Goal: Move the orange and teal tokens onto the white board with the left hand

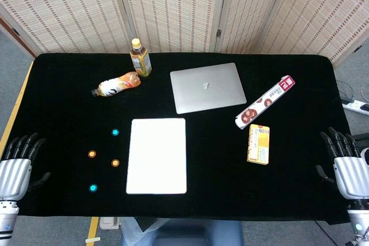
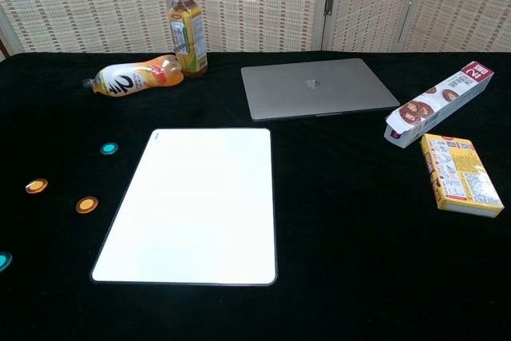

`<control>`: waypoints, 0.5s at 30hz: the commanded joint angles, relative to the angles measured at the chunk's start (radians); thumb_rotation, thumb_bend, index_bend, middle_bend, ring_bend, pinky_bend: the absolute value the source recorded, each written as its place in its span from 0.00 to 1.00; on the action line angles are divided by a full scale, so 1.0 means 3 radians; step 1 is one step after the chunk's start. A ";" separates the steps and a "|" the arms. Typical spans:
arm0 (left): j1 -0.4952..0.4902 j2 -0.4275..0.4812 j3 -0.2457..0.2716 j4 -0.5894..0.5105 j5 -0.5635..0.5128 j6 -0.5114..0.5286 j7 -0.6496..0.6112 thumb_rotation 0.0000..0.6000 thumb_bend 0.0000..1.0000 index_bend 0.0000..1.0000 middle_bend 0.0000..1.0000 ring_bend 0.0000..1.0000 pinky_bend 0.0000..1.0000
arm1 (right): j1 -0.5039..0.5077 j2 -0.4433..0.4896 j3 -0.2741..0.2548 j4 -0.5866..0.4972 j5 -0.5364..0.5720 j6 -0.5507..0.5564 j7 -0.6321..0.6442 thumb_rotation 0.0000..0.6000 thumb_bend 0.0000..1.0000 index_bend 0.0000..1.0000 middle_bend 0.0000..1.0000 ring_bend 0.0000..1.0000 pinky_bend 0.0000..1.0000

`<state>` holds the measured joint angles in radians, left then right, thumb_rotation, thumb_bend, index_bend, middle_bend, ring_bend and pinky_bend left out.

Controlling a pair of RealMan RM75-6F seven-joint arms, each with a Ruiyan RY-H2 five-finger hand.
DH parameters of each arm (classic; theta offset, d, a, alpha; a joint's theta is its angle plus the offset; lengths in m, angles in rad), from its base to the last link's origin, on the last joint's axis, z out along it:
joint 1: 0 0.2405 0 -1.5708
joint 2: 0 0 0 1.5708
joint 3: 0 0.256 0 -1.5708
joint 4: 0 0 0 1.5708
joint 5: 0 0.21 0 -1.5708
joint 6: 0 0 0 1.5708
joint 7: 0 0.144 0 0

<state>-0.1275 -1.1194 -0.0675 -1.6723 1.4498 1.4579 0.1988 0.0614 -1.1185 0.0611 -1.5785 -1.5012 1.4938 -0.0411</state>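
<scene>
While both hands rest fingers spread, left hand [image 1: 16, 168], right hand [image 1: 345, 165], tokens [image 1: 91, 154] left of board [image 1: 157, 155], fallen bottle [image 2: 132, 75] marked "2" behind board.

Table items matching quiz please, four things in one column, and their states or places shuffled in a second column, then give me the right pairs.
Column one:
1. tea bottle
2. orange drink bottle
3. laptop
4. yellow box

Column two:
A. closed, beyond the white board
B. lying on its side
C. standing upright
D. flat, just nearer than the long biscuit box

Pairs: 1-C, 2-B, 3-A, 4-D
</scene>
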 commanded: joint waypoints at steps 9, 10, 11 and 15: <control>-0.0085 -0.0037 -0.0027 0.0111 0.0033 -0.0079 -0.0108 1.00 0.25 0.21 0.09 0.08 0.00 | -0.0013 0.0032 -0.0006 -0.0066 -0.0020 0.0025 -0.0032 1.00 0.38 0.00 0.00 0.02 0.00; -0.0103 -0.0046 -0.0033 0.0138 0.0046 -0.0093 -0.0138 1.00 0.25 0.22 0.09 0.08 0.00 | -0.0012 0.0038 -0.0005 -0.0075 -0.0023 0.0025 -0.0028 1.00 0.38 0.00 0.00 0.02 0.00; -0.0130 -0.0061 -0.0041 0.0179 0.0056 -0.0121 -0.0179 1.00 0.25 0.23 0.10 0.09 0.00 | -0.0011 0.0047 -0.0004 -0.0086 -0.0025 0.0025 -0.0024 1.00 0.38 0.00 0.00 0.02 0.00; -0.0253 -0.0110 -0.0074 0.0326 0.0071 -0.0266 -0.0286 1.00 0.25 0.26 0.11 0.10 0.00 | 0.0002 0.0086 0.0005 -0.0127 -0.0020 0.0008 -0.0052 1.00 0.38 0.00 0.00 0.02 0.00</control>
<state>-0.1889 -1.1445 -0.0843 -1.5902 1.4681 1.3939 0.1270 0.0607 -1.0951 0.0617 -1.6142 -1.5075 1.4973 -0.0545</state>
